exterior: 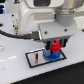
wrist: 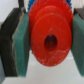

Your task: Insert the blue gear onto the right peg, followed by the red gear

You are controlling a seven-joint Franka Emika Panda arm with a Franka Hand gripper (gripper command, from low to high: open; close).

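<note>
In the exterior view the tool [exterior: 55, 46] hangs low over the plate [exterior: 34, 58], a flat pale rectangle with a black frame lying on the white bench [exterior: 15, 70]. Between its fingers sits the red gear [exterior: 55, 46], and directly beneath it, on the plate toward the exterior view's right end, lies the blue gear [exterior: 51, 55] — wider than the red one, its toothed rim showing below and around it. The two gears are not touching; there is a gap between them. The peg's dark tip shows at the blue gear's centre, just below the red gear, so the blue gear sits on it. The wrist view fills with the red gear [wrist: 48, 37]: a bright disc with a raised hub and a dark centre hole, a sliver of blue [wrist: 31, 4] showing past its rim. The fingers [wrist: 22, 42] press flat against the gear's rim on either side — the tool is closed to the gear's width and grips it. A black cable [exterior: 15, 36] runs from the exterior view's left to the arm's wrist.
</note>
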